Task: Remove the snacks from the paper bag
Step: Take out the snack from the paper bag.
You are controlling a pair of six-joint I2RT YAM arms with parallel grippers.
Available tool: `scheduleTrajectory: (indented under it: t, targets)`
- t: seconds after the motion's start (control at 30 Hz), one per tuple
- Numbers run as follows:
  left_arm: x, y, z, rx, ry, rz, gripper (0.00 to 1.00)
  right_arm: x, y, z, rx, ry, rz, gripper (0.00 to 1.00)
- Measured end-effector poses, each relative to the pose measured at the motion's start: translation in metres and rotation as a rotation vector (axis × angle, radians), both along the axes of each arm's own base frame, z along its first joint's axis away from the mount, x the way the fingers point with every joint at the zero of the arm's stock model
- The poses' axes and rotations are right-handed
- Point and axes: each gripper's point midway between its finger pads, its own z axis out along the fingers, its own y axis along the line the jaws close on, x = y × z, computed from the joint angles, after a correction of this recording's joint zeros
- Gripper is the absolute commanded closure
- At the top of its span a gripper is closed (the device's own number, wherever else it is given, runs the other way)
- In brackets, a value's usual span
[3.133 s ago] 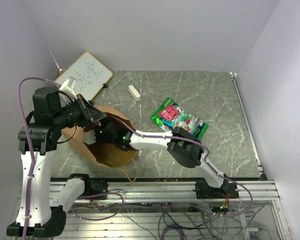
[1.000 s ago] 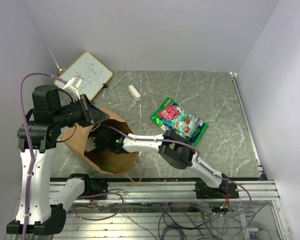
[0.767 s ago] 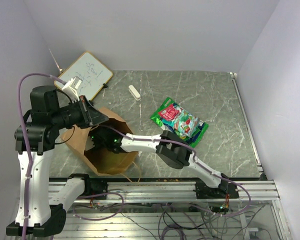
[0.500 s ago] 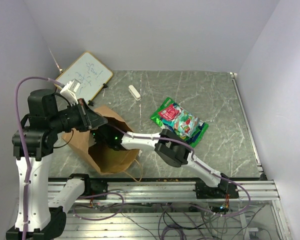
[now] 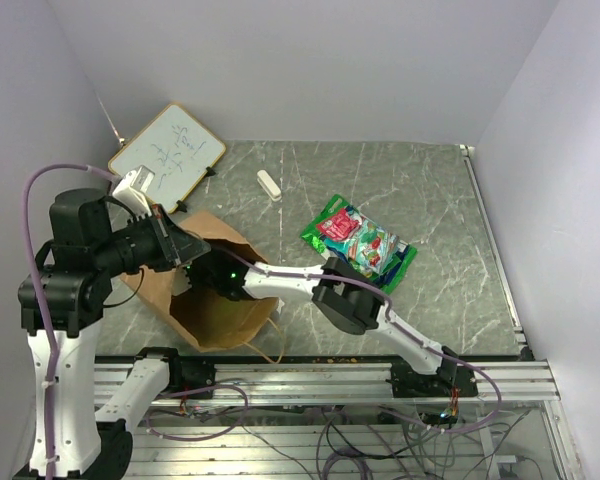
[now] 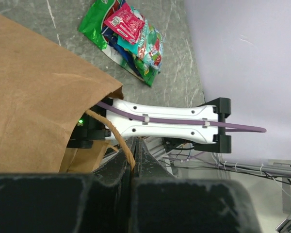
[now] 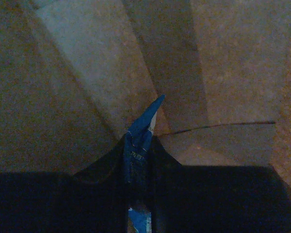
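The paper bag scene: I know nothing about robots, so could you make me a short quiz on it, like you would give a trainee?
1. True or false: the right claw is reaching inside the paper bag.
2. Pick one: the snack pinched in that claw is A) red, B) blue, C) yellow.
3. Short answer: what is the left claw shut on?

Key: 1. True. 2. B. 3. The paper bag.
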Motion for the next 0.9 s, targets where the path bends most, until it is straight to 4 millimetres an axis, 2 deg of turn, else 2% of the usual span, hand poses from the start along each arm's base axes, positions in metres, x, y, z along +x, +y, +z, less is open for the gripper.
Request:
scheduleTrajectory:
  t: [0.2,0.53,0.9]
  targets:
    - [-0.001,0.006,0.0,0.017,-0.015,0.047,0.93,-0.028,-0.021,0.014,0.023,0.078,0.053,1.0]
    - [0.004,0.013,0.0,0.031,-0.024,0.098,0.93,-0.082,-0.041,0.086,0.18,0.134,0.179,1.0]
    - [0.015,0.012,0.005,0.019,-0.051,0.111,0.93,-0.113,-0.067,0.132,0.31,0.21,0.22,1.0]
